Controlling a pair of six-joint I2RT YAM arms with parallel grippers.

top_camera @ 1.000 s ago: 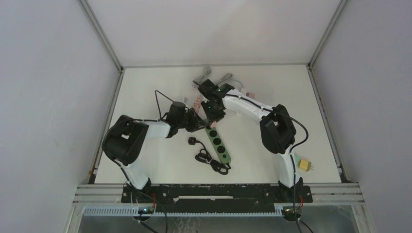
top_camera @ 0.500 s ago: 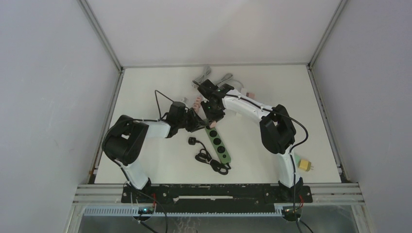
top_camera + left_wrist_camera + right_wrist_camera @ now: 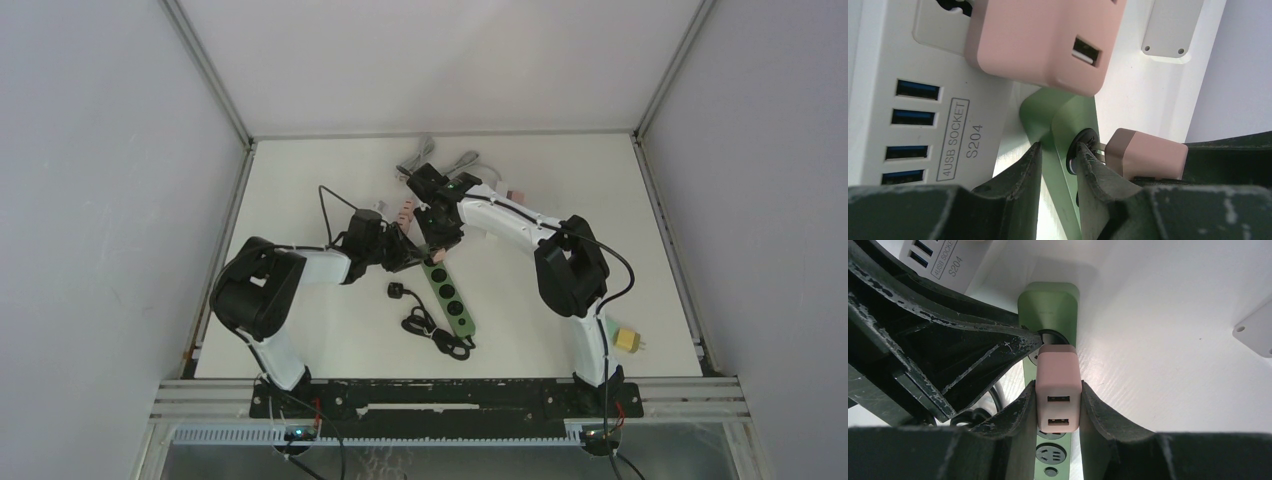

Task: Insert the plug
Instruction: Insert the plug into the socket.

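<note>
At the far left of the left wrist view a white USB block [image 3: 903,60] lies on the table [image 3: 1148,90], with a pink charger [image 3: 1033,40] seated in its socket. Just right of it, the left gripper [image 3: 1060,149] closes narrowly on the end of the green power strip [image 3: 1060,117]. One finger [image 3: 1018,172] is against the strip's side and the other lies across its face, by the rim of the end socket. From the right, the pink plug [image 3: 1147,157] points its metal prongs at that same socket. The prongs show bare between body and rim, so the plug is not fully seated, and how deep they reach cannot be told. In the right wrist view the right gripper [image 3: 1058,390] pinches the plug's body between both fingers, its two USB ports facing the camera. From overhead, a black cable [image 3: 432,330] lies coiled beside the strip's near end, and a yellow connector [image 3: 628,340] sits well apart by the table's right edge.
</note>
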